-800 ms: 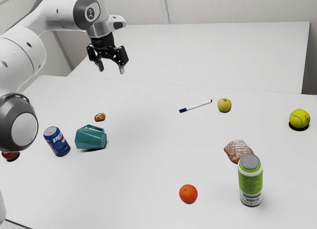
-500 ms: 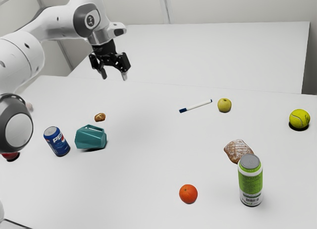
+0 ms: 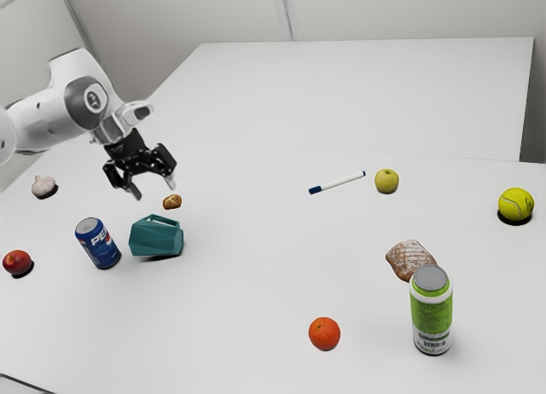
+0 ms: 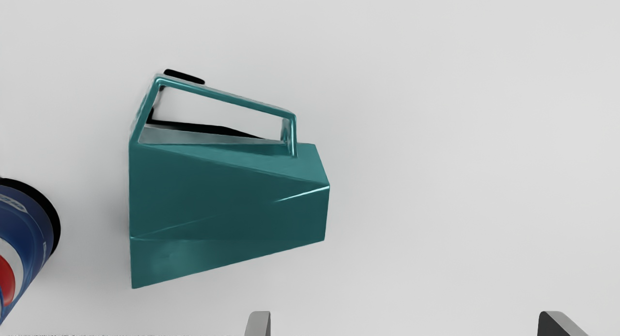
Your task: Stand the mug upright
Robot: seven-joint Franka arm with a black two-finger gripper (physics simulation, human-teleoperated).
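We hold our jaws wide apart, grasping nothing, above the table (image 3: 239, 309). The mug (image 4: 227, 195) lies on its side near the can (image 3: 98, 243), wider end toward it, handle (image 4: 227, 97) away from our jaws.

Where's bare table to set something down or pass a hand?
Widest: mid-table, between the mug, marker and orange. Smaller: between the apple, tennis ball and loaf.

Crowded: soda can, mug and small roll sit close, with the open gripper hovering nearby; the green can and loaf also bunch up.
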